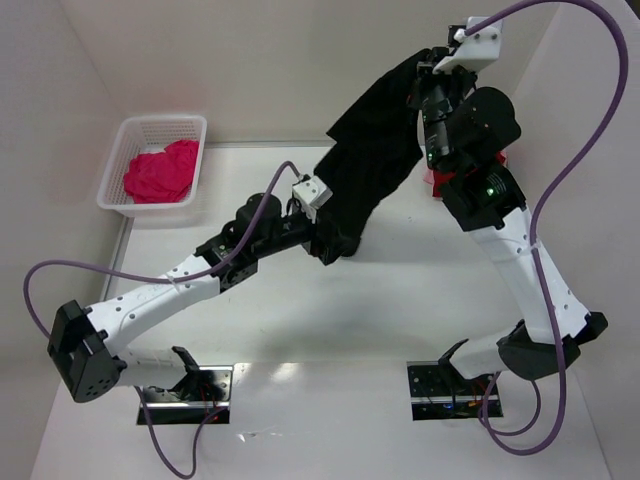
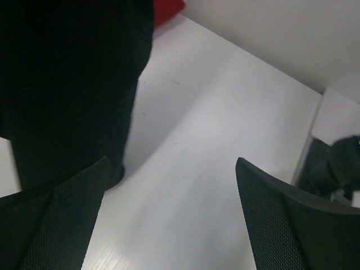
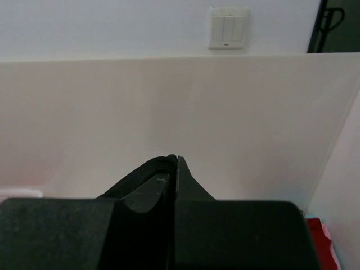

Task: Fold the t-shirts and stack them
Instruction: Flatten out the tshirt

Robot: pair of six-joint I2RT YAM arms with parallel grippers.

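The right end effector (image 1: 430, 66) is lifted high with its jaws pressed tight on an upper edge of the black t-shirt (image 1: 375, 150). The shirt hangs below it in a long, bunched drape, its lower end down by the surface (image 1: 400, 300). The left end effector (image 2: 171, 163) is spread wide at that lower end. Its wrist view shows the black cloth just outside one finger (image 2: 62, 219), not in the gap between the two.

Closing now would likely catch nothing, or only a stray fold. Because the cloth hangs gathered, a blind pinch could also take two layers at once and leave the shirt twisted when spread. The right's hold looks like a narrow bite of fabric, so a tug from below might pull it free.

The black fabric shows no seams, so I cannot tell whether collar, sleeve or hem is pinched, nor whether the cloth touches the left finger. The dark red t-shirt (image 1: 433, 180) lies below and behind the right end effector, mostly hidden by the arm. The magenta-pink t-shirt (image 1: 160, 172) sits crumpled in the white mesh basket (image 1: 118, 150), well away from the left end effector.
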